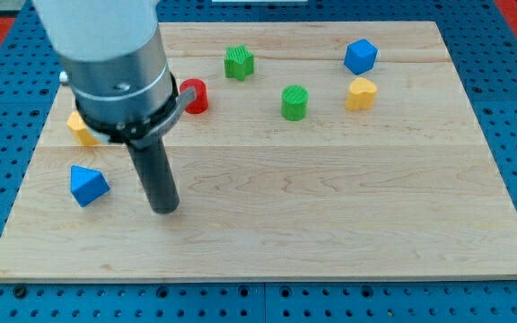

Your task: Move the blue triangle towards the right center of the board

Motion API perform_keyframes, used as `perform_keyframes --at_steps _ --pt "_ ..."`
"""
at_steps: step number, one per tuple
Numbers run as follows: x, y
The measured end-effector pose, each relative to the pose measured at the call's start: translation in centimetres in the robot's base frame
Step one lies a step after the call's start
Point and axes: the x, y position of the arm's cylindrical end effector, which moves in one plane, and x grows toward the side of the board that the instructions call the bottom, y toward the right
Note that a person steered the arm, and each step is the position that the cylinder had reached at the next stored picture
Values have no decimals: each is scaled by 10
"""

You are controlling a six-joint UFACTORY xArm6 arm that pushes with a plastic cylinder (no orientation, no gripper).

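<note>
The blue triangle lies on the wooden board near its left edge, in the lower left. My tip rests on the board to the right of the blue triangle and slightly lower, a clear gap apart from it. The arm's grey body hides the board's upper left.
A red cylinder stands right of the arm. A yellow block is partly hidden behind it. A green star-like block and green cylinder are at top centre. A blue cube and yellow heart-like block are at top right.
</note>
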Motion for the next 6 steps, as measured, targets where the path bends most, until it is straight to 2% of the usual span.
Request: perform_keyframes --at_steps 1,2,3,4,6 --pt "34 -51" --pt "8 -121" --pt "-37 -154" --pt "-31 -110" --pt "-31 46"
